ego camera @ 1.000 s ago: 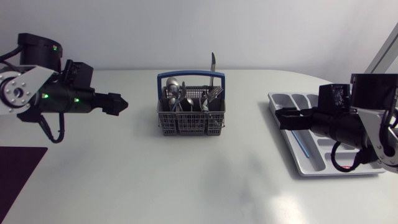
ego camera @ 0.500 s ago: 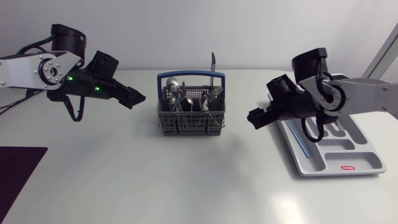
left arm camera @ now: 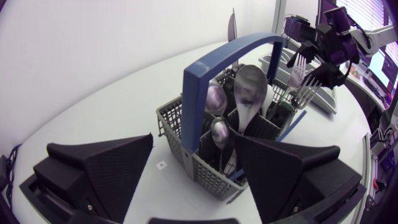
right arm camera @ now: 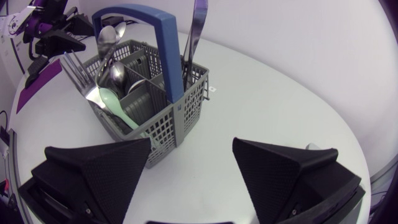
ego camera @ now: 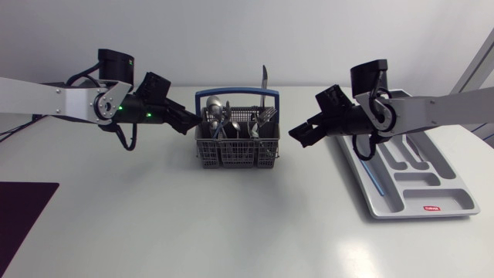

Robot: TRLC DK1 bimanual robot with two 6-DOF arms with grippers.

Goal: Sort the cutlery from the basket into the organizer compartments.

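flanking the basket (ego camera: 236, 147) from both sides, the left gripper (ego camera: 190, 123) hangs almost at its rim and the right gripper (ego camera: 298, 133) a little off it, with bare table (ego camera: 231, 224) all round. both have their fingers spread, holding nothing. the cutlery stands upright, a knife (ego camera: 264, 80) tallest. the organizer (ego camera: 421, 191) lies behind the right gripper, under that outstretched arm.

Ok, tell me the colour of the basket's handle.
The handle is blue, on a grey mesh basket; it shows best in the right wrist view.
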